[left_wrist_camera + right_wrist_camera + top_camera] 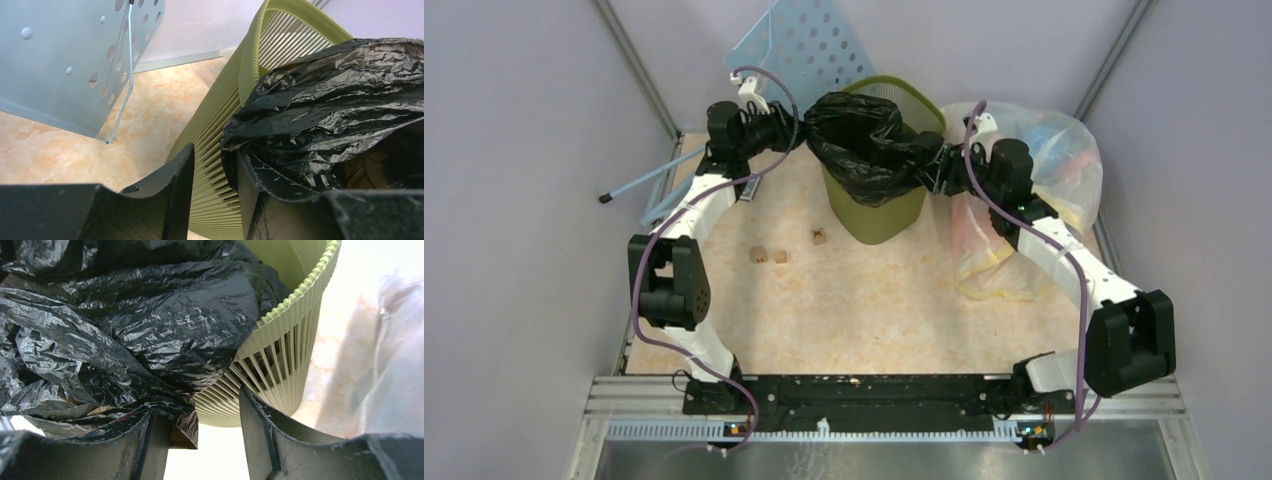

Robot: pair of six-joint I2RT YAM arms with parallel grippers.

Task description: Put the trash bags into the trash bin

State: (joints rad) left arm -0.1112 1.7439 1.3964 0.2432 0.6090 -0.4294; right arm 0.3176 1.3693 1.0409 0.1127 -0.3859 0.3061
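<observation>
Pale blue board with round holes, tilted against the back wall. Thin metal wire hanging bent in front of it, seen from the left wrist. Light blue stick with a black tip, slanting out past the left edge of the marbled beige surface. 3 small brown lumps on that surface: 2 side by side, 1 apart to the right. Clear bag of colourful rubbish on the right side.

Left claw and right claw point toward each other, jaws apart.
</observation>
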